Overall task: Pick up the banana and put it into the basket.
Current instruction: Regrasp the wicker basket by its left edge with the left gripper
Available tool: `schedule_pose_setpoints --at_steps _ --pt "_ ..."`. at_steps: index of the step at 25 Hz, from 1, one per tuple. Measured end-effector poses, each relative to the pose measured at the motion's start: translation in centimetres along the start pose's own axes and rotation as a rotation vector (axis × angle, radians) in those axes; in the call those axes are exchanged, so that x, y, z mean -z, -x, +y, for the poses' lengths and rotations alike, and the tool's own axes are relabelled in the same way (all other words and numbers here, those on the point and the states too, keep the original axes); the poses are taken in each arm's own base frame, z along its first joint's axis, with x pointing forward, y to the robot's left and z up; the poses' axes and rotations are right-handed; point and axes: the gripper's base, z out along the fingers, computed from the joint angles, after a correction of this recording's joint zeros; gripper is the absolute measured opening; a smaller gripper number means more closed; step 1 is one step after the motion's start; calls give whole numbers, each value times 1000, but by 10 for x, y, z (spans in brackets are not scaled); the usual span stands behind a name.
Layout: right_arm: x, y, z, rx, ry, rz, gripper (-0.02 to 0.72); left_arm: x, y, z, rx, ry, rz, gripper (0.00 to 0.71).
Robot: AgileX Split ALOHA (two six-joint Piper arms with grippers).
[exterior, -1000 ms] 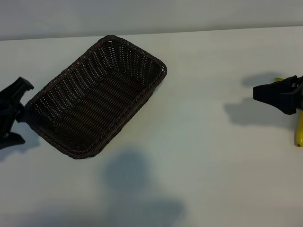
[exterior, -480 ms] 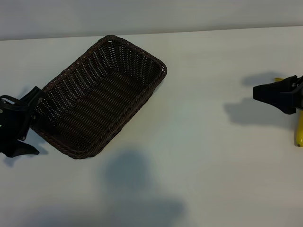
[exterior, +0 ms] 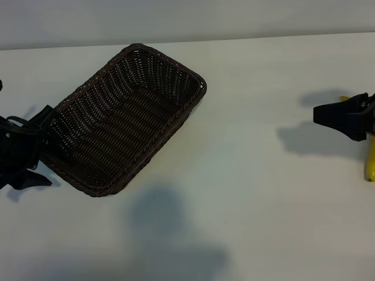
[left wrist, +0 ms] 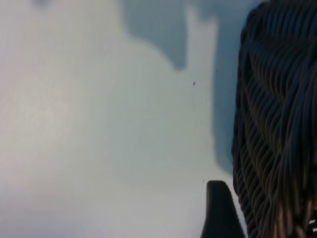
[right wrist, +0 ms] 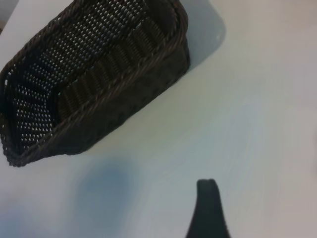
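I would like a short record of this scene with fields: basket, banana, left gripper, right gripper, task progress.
basket: dark wicker basket, empty, on the white table
banana: banana at the far right edge, partly hidden
left gripper: left gripper open, at the basket's left end
right gripper: right gripper open, beside the banana, holding nothing
task progress: banana not yet picked up

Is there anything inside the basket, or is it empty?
Empty. The exterior view shows only bare weave inside the basket. The banana lies on the table at the far right, behind the right gripper.
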Motion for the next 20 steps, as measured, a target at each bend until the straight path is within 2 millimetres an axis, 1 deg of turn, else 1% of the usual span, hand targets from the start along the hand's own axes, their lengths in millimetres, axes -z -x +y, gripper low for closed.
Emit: schedule_pose_setpoints --at_steps 6,11,20 --pt "0 0 0 0 0 0 543 -3 1 -2 10 -16 3 483" --pt "0 0 0 0 1 0 543 -8 -4 -12 -11 -72 17 483" --pt "0 0 0 0 1 0 543 -34 3 -12 28 -30 53 473"
